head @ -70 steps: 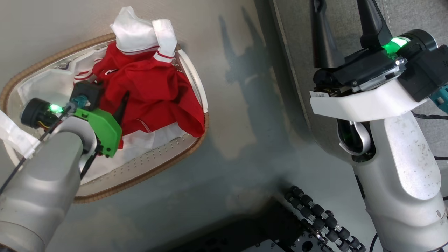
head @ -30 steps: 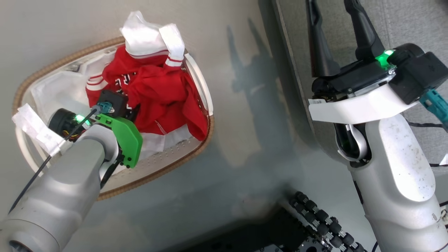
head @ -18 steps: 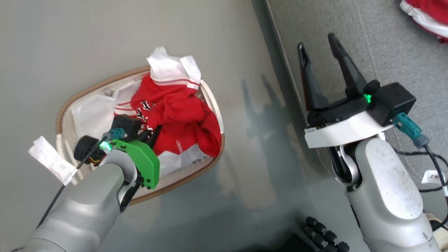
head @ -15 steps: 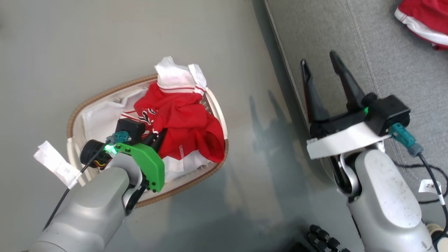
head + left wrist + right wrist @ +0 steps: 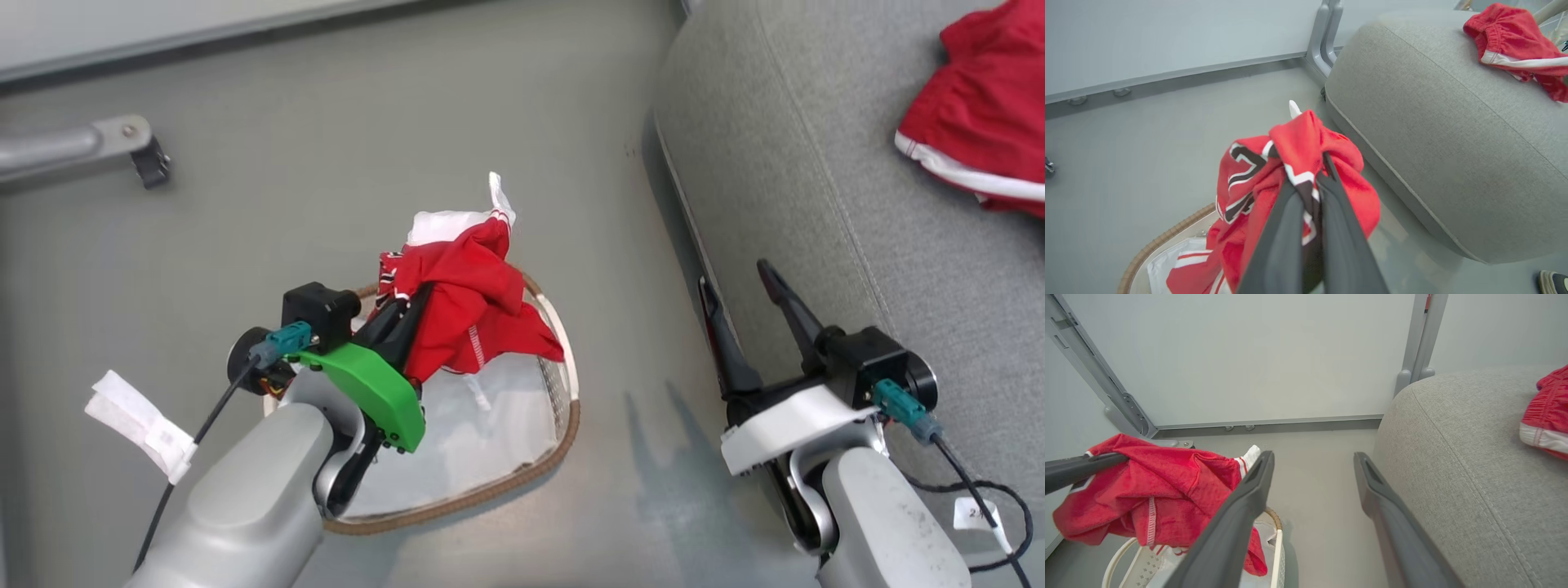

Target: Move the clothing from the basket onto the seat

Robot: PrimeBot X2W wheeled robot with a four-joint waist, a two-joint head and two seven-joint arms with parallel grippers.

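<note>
Showing the grey seat (image 5: 816,204) at right, a red garment (image 5: 980,122) lying on it; then the basket (image 5: 575,408) on the floor beside it. Pinching bunched red clothing (image 5: 473,318) above the basket in the left gripper (image 5: 1310,179), clamped tight on it; holding the right gripper (image 5: 735,273) spread wide, empty, near the seat's edge.

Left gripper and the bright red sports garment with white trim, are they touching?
Touching. The left wrist view shows the left gripper pinched shut on a fold of the bright red sports garment, lifted above the basket.
</note>
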